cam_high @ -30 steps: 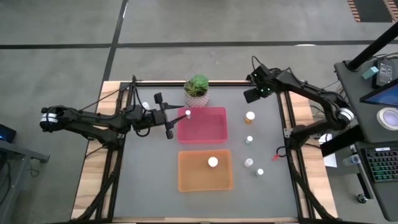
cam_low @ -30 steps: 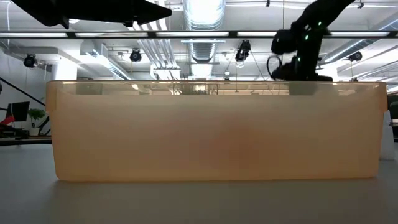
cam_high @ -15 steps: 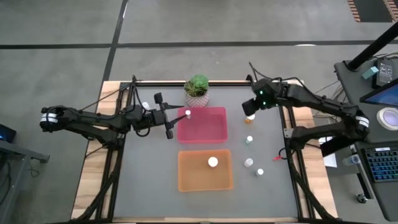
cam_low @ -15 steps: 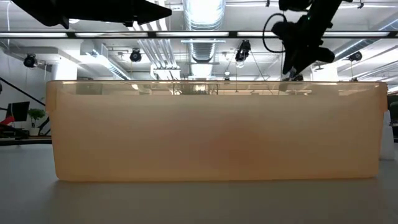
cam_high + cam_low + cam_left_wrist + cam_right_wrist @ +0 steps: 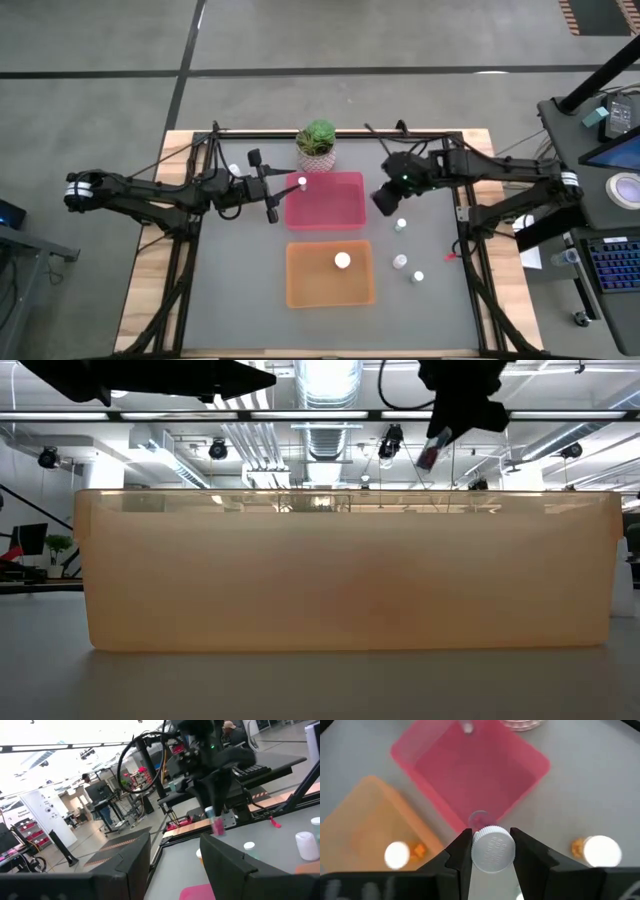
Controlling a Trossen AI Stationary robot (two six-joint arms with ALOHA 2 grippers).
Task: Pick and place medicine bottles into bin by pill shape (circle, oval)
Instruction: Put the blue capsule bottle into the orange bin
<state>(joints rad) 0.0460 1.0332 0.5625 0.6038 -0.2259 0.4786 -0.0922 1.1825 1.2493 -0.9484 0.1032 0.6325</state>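
My right gripper point(image 5: 384, 199) is shut on a clear medicine bottle with pink-red contents and a white cap point(image 5: 492, 850), held in the air just right of the pink tray point(image 5: 325, 201). In the low view the bottle point(image 5: 429, 455) hangs below the gripper. My left gripper point(image 5: 268, 187) is open and empty at the pink tray's left edge. One bottle point(image 5: 302, 182) stands in the pink tray and one point(image 5: 342, 260) in the orange tray point(image 5: 329, 273). Four more bottles point(image 5: 400, 225) point(image 5: 400, 262) point(image 5: 418, 277) stand on the table right of the trays. My right gripper pinches the bottle between its two fingers point(image 5: 461, 851), which stand on either side of the white cap's rim point(image 5: 476, 851). The fingers come from above, pointing down. The bottle is lifted clear of the table and hangs tilted below the fingers.
A green potted plant point(image 5: 317, 142) stands behind the pink tray at the far edge. Another small bottle point(image 5: 233, 170) stands near the far left by my left arm. The orange tray's near wall point(image 5: 340, 570) fills the low view.
My right gripper has lifted the bottle it holds higher. It has carried it a little toward the table's left and near edge.
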